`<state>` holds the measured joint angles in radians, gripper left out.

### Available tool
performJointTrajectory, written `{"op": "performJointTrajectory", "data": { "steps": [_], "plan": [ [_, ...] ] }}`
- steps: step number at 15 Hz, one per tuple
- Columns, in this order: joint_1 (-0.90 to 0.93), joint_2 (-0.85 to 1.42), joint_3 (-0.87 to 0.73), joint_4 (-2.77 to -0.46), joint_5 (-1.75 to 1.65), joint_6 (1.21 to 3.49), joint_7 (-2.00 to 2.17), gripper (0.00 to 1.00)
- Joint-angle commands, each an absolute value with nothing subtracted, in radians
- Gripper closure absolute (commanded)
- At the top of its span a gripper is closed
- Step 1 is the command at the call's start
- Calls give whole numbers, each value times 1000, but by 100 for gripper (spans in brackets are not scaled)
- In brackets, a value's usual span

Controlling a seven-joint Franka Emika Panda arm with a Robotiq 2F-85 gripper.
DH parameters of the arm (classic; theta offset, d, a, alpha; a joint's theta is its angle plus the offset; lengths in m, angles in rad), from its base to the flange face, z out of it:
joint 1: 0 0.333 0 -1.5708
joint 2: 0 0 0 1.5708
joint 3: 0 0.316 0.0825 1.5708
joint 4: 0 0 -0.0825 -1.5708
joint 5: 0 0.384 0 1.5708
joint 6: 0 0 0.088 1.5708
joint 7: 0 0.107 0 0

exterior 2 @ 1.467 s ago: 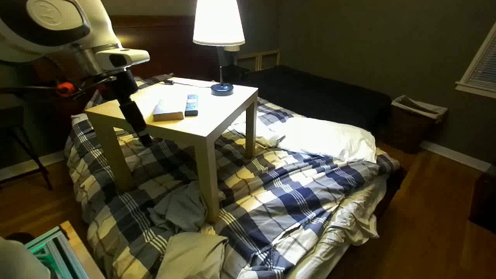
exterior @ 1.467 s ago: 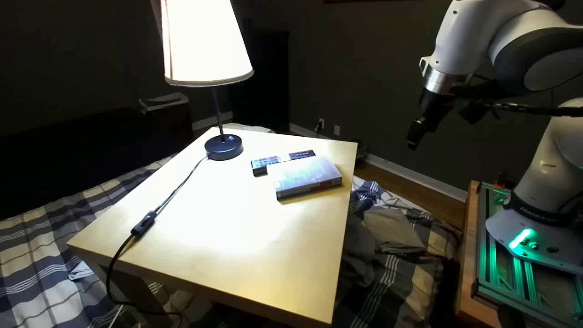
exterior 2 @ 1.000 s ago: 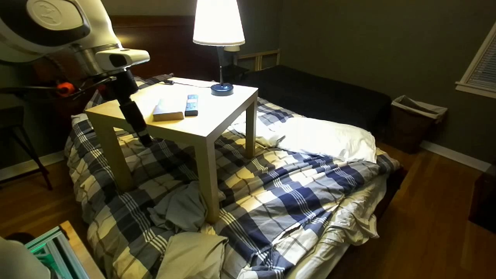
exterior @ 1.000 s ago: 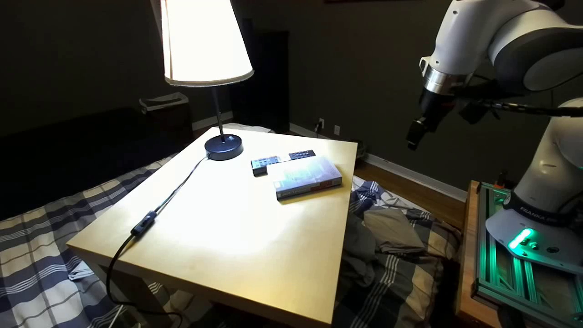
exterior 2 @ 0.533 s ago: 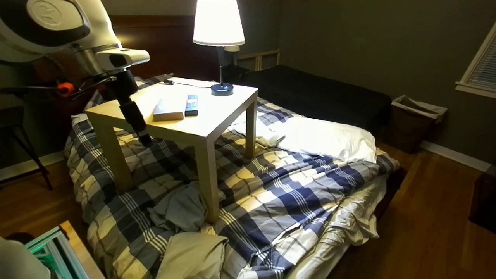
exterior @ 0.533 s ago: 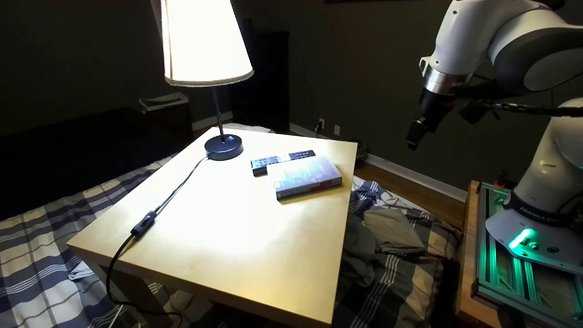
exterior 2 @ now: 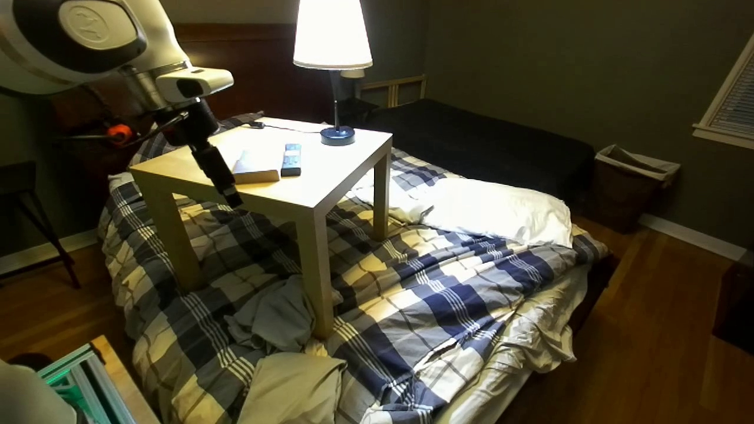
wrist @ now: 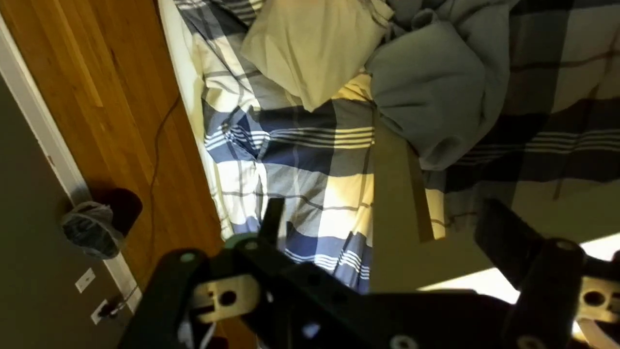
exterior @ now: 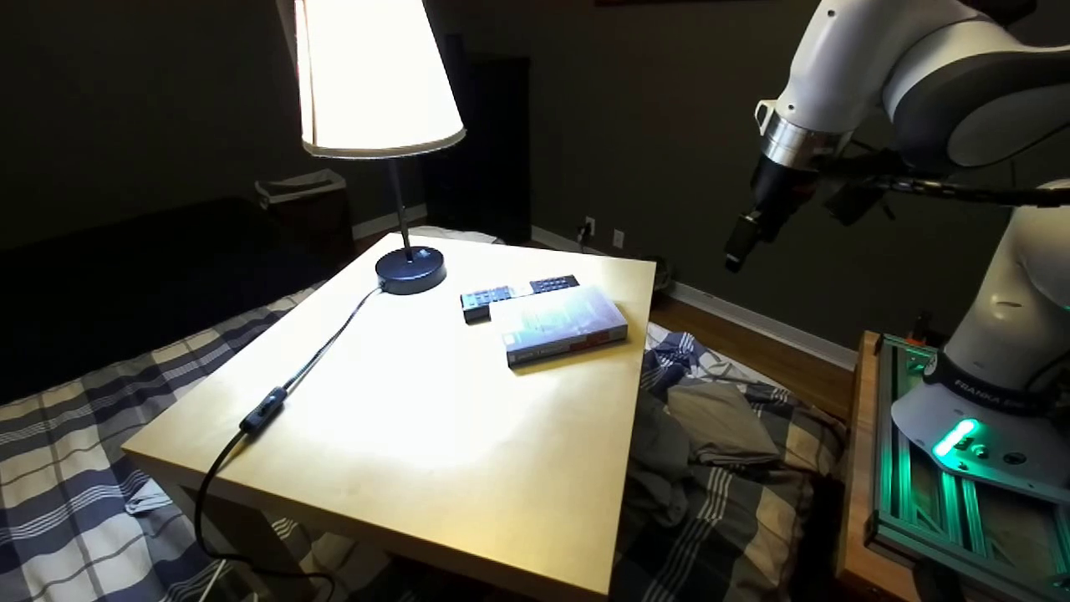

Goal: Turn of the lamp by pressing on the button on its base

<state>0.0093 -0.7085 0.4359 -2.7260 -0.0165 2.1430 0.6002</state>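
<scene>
The lamp (exterior: 376, 84) is lit and stands upright on the table (exterior: 401, 468); it also shows in an exterior view (exterior 2: 333, 38). Its round dark base (exterior: 410, 270) has a small pale spot on top that looks like the button. An inline switch (exterior: 264, 410) lies on its cord. My gripper (exterior: 741, 247) hangs beyond the table edge on the book's side, apart from the lamp; it also shows in an exterior view (exterior 2: 231, 191). In the wrist view, my gripper (wrist: 387, 223) is open with nothing between its fingers. The lamp is out of the wrist view.
A book (exterior: 560, 324) and dark remotes (exterior 2: 291, 159) lie on the table between my gripper and the lamp. The table stands on a bed with a plaid cover (exterior 2: 424, 294). Crumpled grey cloths (wrist: 431, 87) lie below. A table leg (wrist: 395, 194) shows in the wrist view.
After holding still, my arm has moved slightly toward the table, and the gripper is at the same height. The lamp stays lit, and nothing on the table has moved.
</scene>
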Motion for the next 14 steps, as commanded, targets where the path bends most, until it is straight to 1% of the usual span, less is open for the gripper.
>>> {"op": "performJointTrajectory", "data": {
  "steps": [1,8,11,14],
  "plan": [
    [-2,-565,430,-2665,-45,2325,633,0],
    [-35,-317,392,-2540,-95,2725,573,0],
    [-79,-200,417,-2463,-191,2854,579,0],
    [-169,-102,486,-2380,-354,2915,646,0]
  ]
}}
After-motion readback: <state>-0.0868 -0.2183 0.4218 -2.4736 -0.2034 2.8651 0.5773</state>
